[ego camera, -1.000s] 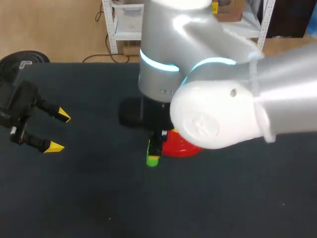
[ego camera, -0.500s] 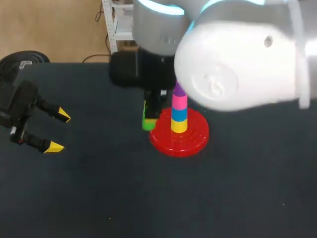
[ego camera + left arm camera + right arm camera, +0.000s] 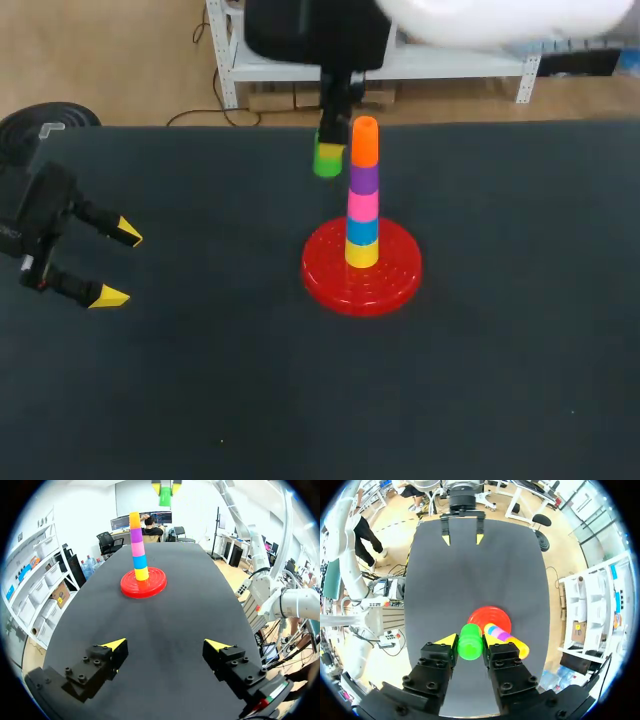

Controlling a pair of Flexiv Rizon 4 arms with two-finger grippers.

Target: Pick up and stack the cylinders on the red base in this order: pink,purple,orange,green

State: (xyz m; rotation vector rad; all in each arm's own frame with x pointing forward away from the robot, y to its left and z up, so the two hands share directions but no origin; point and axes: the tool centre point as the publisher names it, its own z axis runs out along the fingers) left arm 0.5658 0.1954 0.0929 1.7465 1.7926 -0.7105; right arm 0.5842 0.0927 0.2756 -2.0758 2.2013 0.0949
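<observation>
We find the dark table (image 3: 200, 380) bearing the red base (image 3: 362, 278) with its stack (image 3: 362, 215), orange cylinder (image 3: 365, 140) topmost. Our left gripper (image 3: 119, 266) stands wide open, holding nothing. Our right gripper (image 3: 470, 640) clamps the green cylinder (image 3: 327, 159) aloft, just beside the orange one

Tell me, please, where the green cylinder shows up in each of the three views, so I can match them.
Head view: the green cylinder is in the air, just left of the orange cylinder topping the stack.
Left wrist view: it is far ahead of the left pincer, in the air beside the stack's top.
Right wrist view: it is clamped between the right pincer fingers.
Shared landmark: the red base under the stack.
</observation>
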